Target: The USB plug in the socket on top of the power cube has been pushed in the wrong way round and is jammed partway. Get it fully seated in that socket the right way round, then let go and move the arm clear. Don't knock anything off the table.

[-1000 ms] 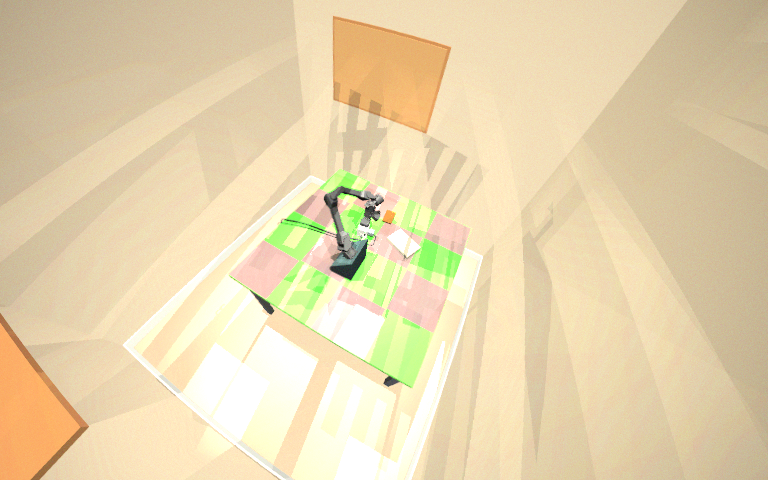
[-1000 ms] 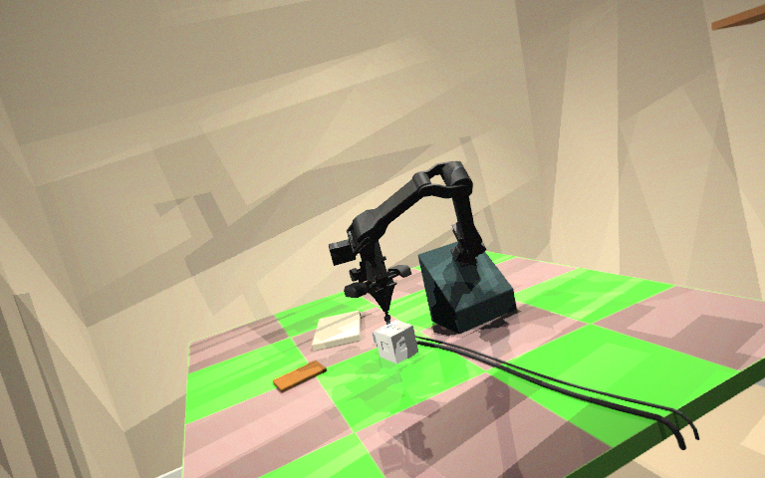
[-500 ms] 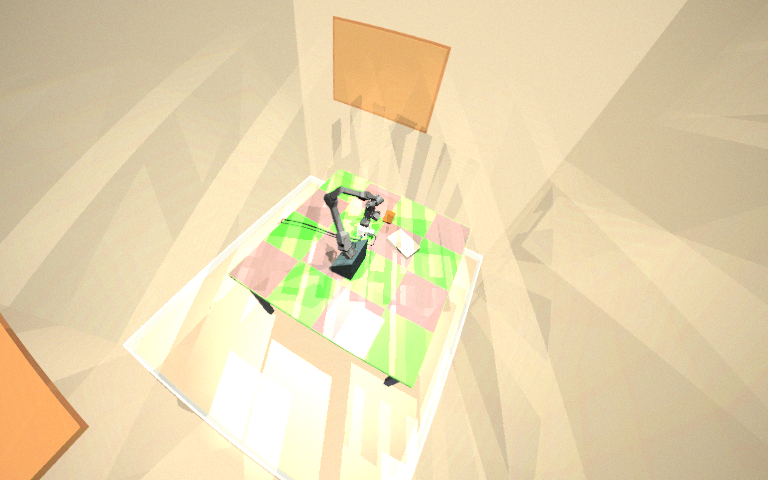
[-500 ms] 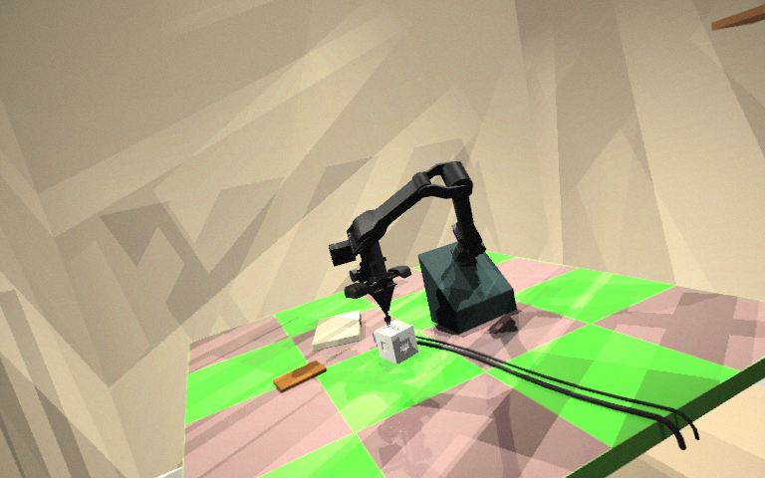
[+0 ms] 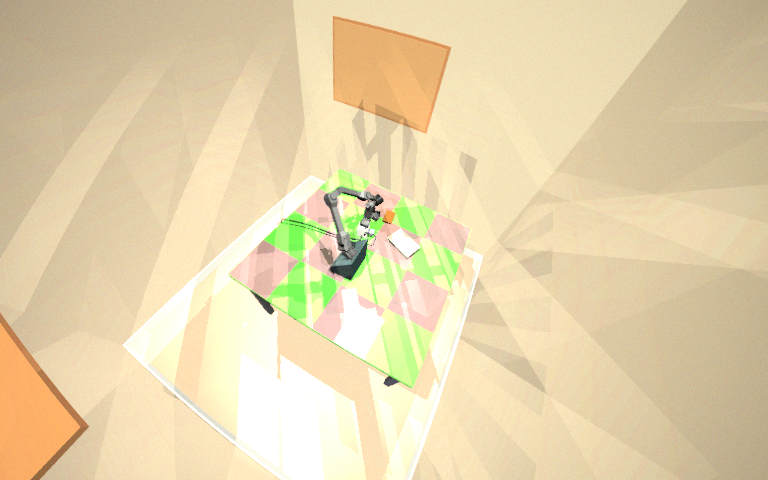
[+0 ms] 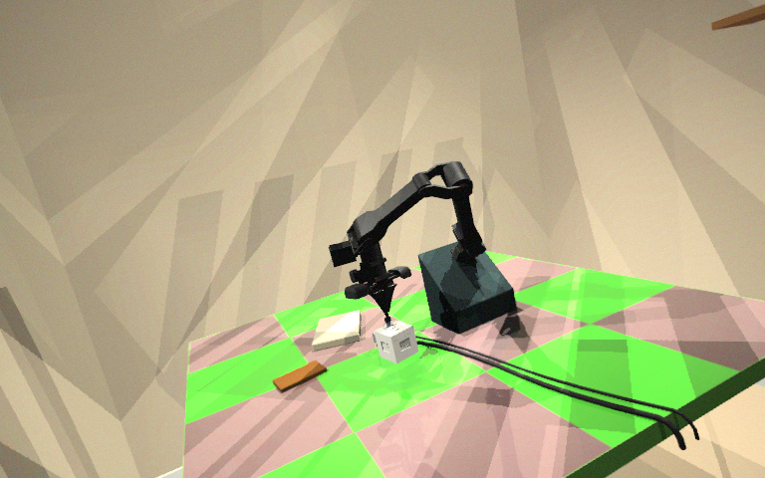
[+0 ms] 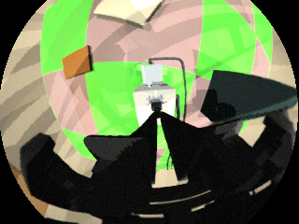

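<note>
The white power cube [image 5: 363, 231] [image 6: 396, 346] [image 7: 141, 105] stands on the checkered table, with sockets in its faces. My gripper [image 6: 387, 319] [image 7: 158, 115] points down over the cube's top and is shut on the USB plug [image 6: 387, 324] [image 7: 156, 105], a small dark piece at the fingertips. The plug is at the top face of the cube. The fingers hide much of it, so I cannot tell how deep it sits or which way round it is. A pale block [image 7: 151, 75] with a dark cable [image 7: 184, 84] is against another side of the cube.
An orange block [image 5: 389, 216] [image 6: 299, 376] [image 7: 78, 62] and a white slab [image 5: 403, 243] [image 6: 334, 334] [image 7: 131, 10] lie near the cube. The arm's dark base block [image 5: 349, 262] [image 6: 468, 301] [image 7: 257, 95] stands close by. Two black cables [image 6: 544, 379] run from the cube over the table edge.
</note>
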`<state>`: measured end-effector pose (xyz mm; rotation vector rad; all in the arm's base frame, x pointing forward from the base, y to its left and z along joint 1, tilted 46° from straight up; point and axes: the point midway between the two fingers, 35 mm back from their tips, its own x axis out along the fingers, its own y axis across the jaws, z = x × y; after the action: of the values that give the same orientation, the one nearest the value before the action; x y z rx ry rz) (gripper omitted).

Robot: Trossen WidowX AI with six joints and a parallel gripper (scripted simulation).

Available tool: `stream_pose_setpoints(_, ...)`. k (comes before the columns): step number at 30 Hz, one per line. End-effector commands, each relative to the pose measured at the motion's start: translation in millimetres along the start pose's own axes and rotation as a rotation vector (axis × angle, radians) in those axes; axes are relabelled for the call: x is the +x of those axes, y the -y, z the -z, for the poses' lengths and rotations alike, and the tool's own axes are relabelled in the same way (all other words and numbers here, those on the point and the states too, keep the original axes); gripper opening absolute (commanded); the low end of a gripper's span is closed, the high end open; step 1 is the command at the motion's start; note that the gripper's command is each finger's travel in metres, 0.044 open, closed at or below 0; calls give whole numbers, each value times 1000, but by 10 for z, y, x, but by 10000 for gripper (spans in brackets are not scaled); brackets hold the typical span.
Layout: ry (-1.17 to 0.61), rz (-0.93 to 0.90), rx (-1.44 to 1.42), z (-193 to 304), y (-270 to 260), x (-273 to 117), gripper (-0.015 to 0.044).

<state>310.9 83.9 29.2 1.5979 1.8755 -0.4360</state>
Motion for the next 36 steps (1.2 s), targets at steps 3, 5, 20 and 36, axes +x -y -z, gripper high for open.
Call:
stream_pose_setpoints(3, -5, -2, 5, 5, 0, 12, 0)
stream_pose_setpoints(5, -5, -2, 5, 5, 0, 14, 0)
stream_pose_setpoints(20, -5, -2, 5, 4, 0, 32, 0)
stream_pose_setpoints(36, -5, -2, 5, 3, 0, 51, 0)
